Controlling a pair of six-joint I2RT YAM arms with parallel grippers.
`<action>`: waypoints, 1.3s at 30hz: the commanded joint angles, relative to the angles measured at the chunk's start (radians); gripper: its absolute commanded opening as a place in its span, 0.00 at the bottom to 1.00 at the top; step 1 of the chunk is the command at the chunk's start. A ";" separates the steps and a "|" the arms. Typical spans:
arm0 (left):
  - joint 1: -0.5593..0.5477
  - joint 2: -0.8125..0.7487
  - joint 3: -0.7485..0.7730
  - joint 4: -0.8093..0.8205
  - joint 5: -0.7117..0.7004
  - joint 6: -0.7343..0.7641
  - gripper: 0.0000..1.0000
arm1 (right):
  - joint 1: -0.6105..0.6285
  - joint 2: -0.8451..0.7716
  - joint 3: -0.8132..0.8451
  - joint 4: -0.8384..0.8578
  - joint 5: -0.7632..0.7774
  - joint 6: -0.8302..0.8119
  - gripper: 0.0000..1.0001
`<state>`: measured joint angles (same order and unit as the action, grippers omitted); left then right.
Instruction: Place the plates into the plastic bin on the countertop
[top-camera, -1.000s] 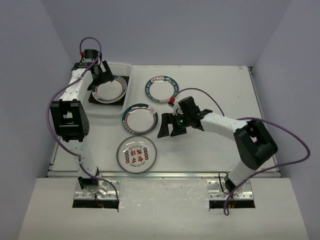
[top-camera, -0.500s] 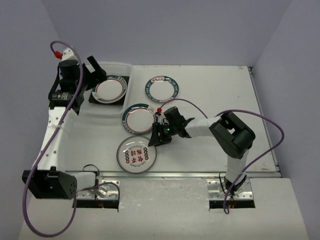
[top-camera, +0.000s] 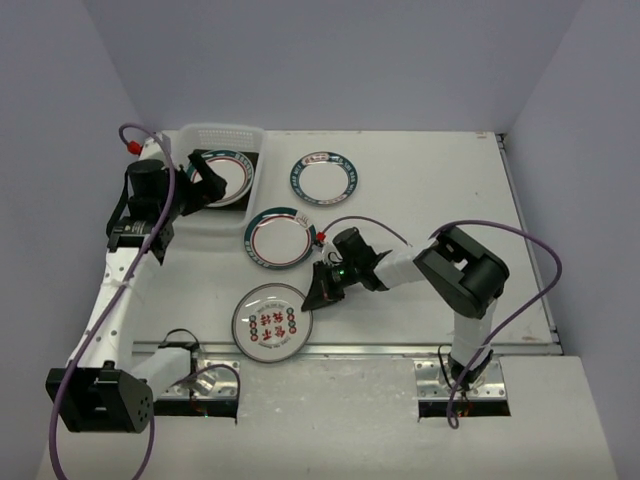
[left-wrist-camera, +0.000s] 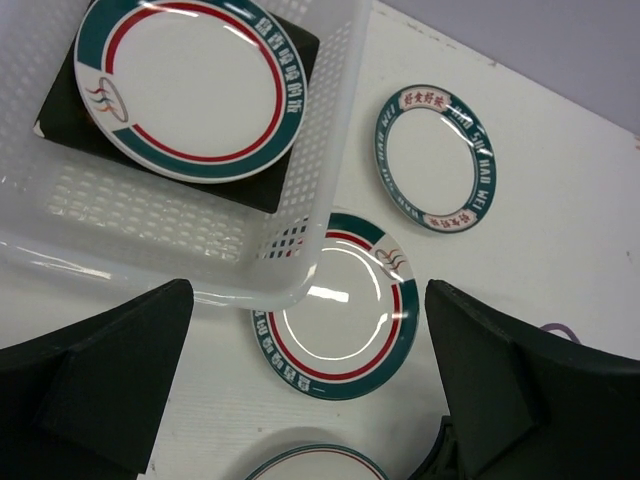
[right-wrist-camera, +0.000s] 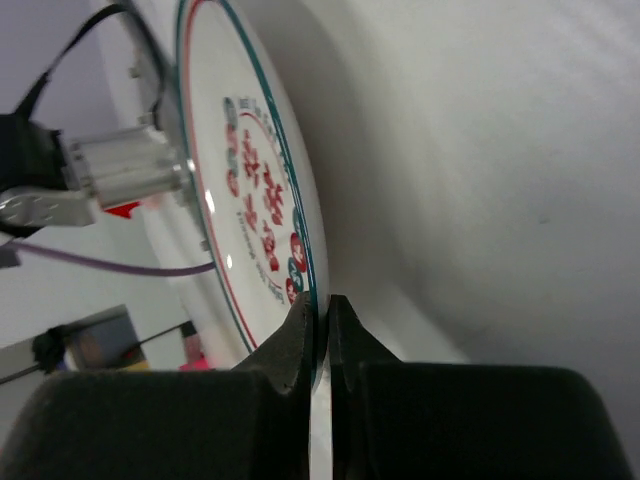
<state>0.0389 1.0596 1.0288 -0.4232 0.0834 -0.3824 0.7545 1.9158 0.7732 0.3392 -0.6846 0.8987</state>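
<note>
Near the front edge, a round white plate with red markings (top-camera: 270, 323) (right-wrist-camera: 250, 180) has its right rim pinched by my right gripper (top-camera: 320, 294) (right-wrist-camera: 322, 305), which is shut on it. The plastic bin (top-camera: 222, 131) (left-wrist-camera: 335, 120) at the back left holds a teal-rimmed plate (top-camera: 222, 178) (left-wrist-camera: 190, 85) lying on a dark square plate (left-wrist-camera: 290, 50). My left gripper (top-camera: 203, 180) (left-wrist-camera: 308, 290) hangs open and empty over the bin's near corner. Two more teal-rimmed plates (top-camera: 280, 238) (top-camera: 323, 178) lie on the countertop (top-camera: 430, 200).
In the left wrist view one loose plate (left-wrist-camera: 340, 320) sits partly under the bin's corner and another (left-wrist-camera: 437, 155) lies beyond it. Grey walls enclose the table on three sides. The right arm's purple cable (top-camera: 520, 300) loops at the right.
My right gripper reached down-left and shut on the near plate's rim; the plate shifted slightly toward the front edge. The left arm drew back from the bin, staying open.
</note>
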 joint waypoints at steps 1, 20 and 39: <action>-0.010 -0.073 0.030 0.083 0.121 0.010 1.00 | -0.041 -0.180 -0.043 0.247 -0.226 0.150 0.00; -0.225 0.166 -0.030 0.364 0.734 -0.136 0.88 | -0.514 -0.570 0.017 -0.005 -0.276 0.068 0.00; -0.056 0.157 0.064 0.301 0.441 -0.266 0.00 | -0.607 -0.587 -0.003 0.042 -0.275 0.103 0.99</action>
<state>-0.1630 1.2547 0.9885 -0.1516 0.6715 -0.5425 0.1997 1.3701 0.7685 0.3777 -0.9699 1.0254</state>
